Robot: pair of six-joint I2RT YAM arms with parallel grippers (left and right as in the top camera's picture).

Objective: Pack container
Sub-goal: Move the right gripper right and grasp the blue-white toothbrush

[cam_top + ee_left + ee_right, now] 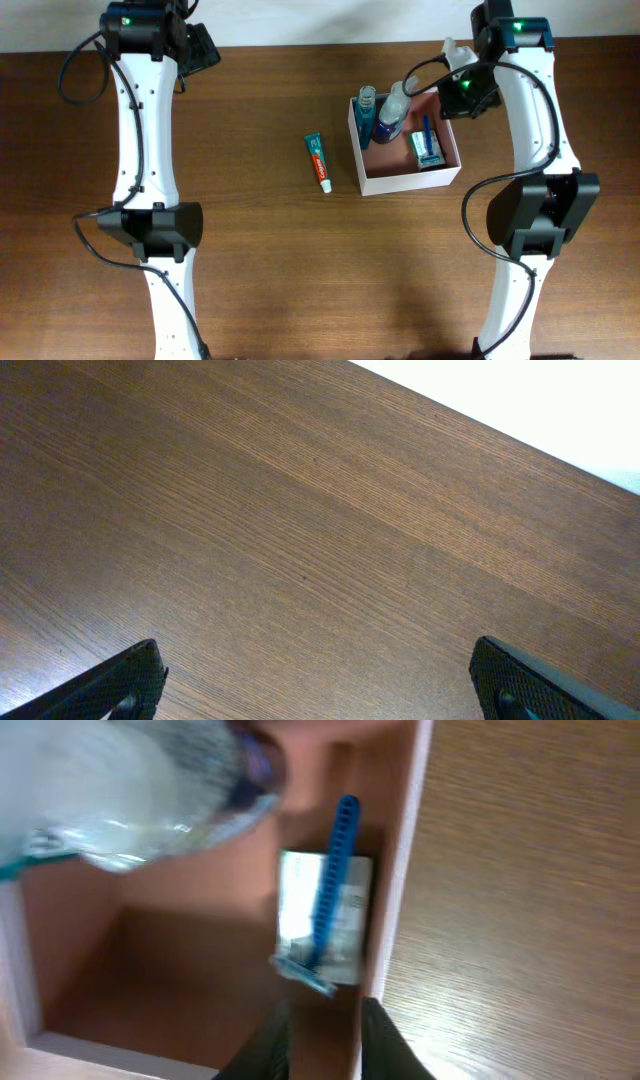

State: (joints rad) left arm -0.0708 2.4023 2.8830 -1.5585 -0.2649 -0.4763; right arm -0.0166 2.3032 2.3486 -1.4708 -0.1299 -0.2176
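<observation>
The container point(361, 142), a shallow white-walled box with a reddish-brown inside, sits right of the table's centre. It holds two bottles point(393, 115), a blue razor point(427, 131) and a green-and-white packet point(429, 151). A toothpaste tube point(318, 161) lies on the wood left of it. My right gripper point(466, 92) hovers at the container's back right corner. In the right wrist view its fingers point(327, 1038) stand a narrow gap apart with nothing between them, over the container wall point(400, 870), near the razor point(330, 885). My left gripper point(318, 682) is wide open and empty at the back left.
Bare brown wood surrounds the container. The table's back edge point(300, 38) meets a white surface close behind both grippers. Both arm bases stand near the front edge, left point(150, 230) and right point(540, 215).
</observation>
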